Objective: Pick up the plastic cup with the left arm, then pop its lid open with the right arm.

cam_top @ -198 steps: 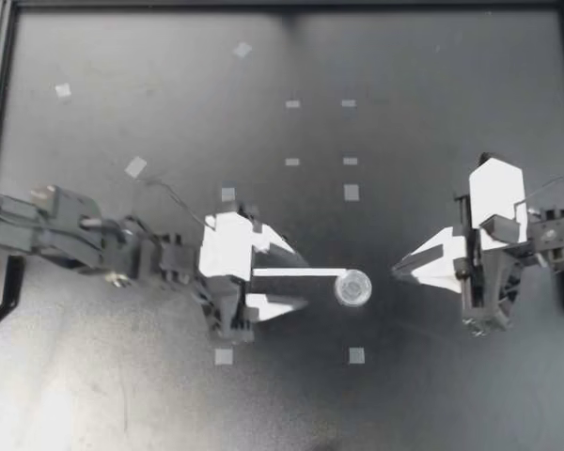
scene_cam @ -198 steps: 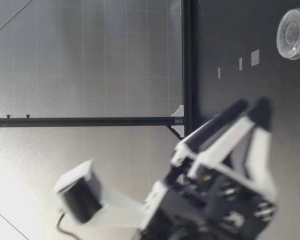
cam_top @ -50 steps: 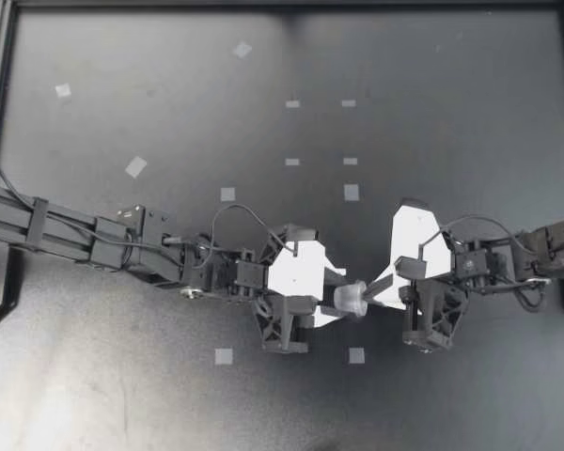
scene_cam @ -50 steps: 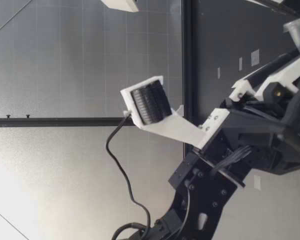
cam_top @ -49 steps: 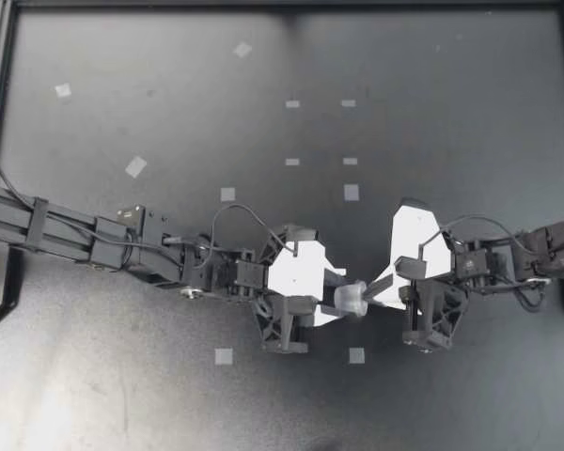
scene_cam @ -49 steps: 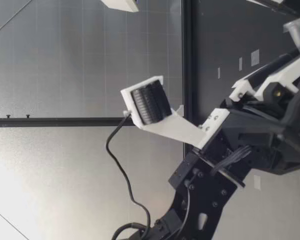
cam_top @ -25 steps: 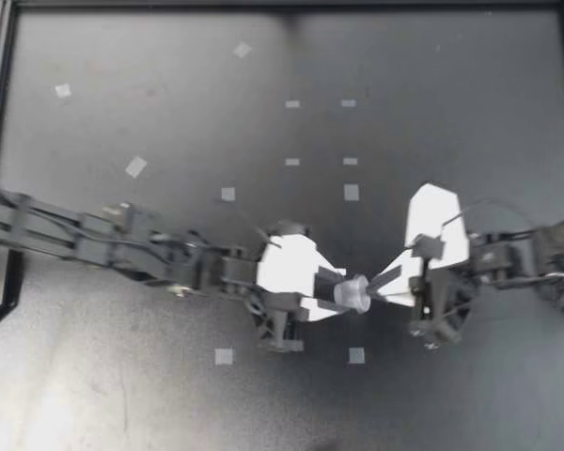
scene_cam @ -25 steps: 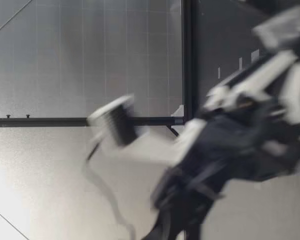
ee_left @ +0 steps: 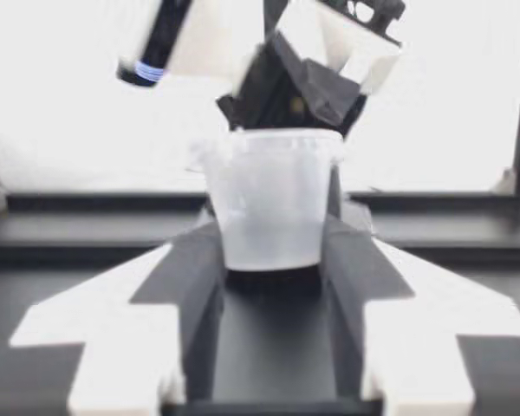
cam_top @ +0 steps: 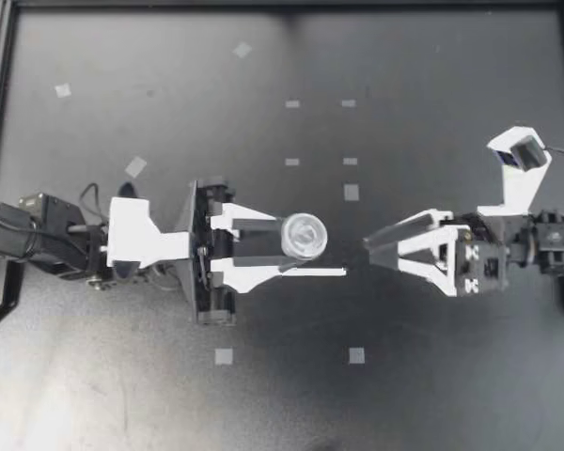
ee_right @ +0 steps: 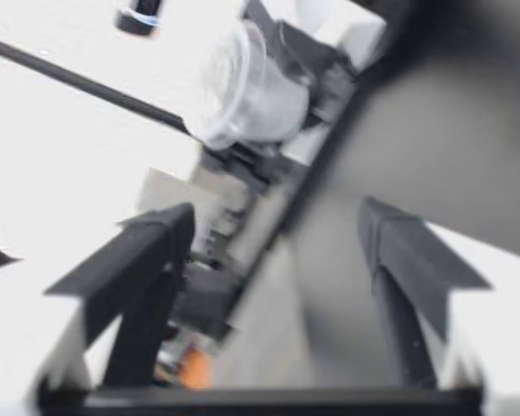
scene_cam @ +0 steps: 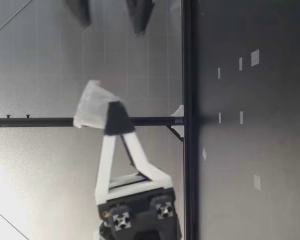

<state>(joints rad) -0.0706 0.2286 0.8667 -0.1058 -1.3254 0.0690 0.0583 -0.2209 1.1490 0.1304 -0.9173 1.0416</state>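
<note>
One clear plastic cup (cam_top: 304, 235) stands mouth up, clamped between the two fingers of my left gripper (cam_top: 299, 246) and held well above the desk (cam_top: 432, 113). One white strip (cam_top: 324, 272) lies on the desk below. My right gripper (cam_top: 383, 252) hangs near the cup, spread wide and apart from it. Ten tape squares (cam_top: 352, 193) dot the desk.
</note>
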